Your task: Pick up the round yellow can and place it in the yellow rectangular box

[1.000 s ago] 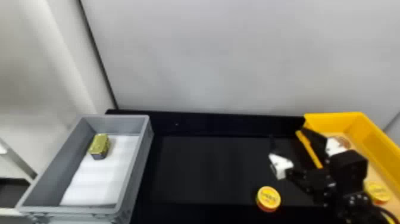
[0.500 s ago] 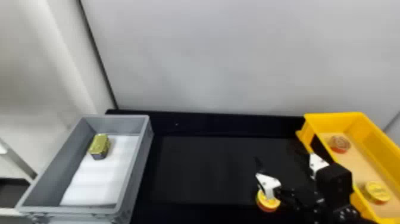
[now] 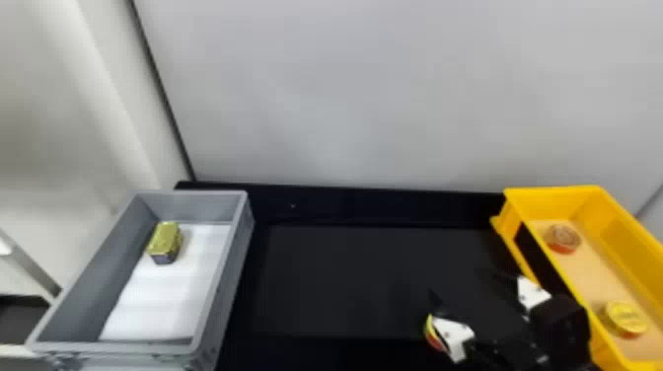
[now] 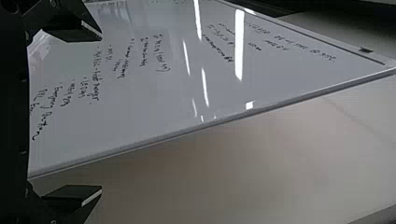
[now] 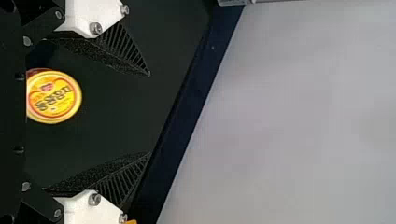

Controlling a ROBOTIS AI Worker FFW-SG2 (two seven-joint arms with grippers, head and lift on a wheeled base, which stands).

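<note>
Over at the right gripper (image 5: 149, 113), the round yellow can (image 5: 53, 97) is lined up!
It's come away from the yellow rectangular box (image 3: 555, 203), now off to its right; fingers wide apart, gripping nothing, the can sitting on the table below them. Looks like lowering further comes next.

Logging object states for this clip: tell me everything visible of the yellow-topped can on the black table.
The can is short and round, seemingly metal, its yellow lid carrying red and dark markings inside a paler rim, with red on its side. It sits lid up on the black table, seen between the right gripper's open fingers, a gap on both sides. Gripper parts partly hide it.
</note>
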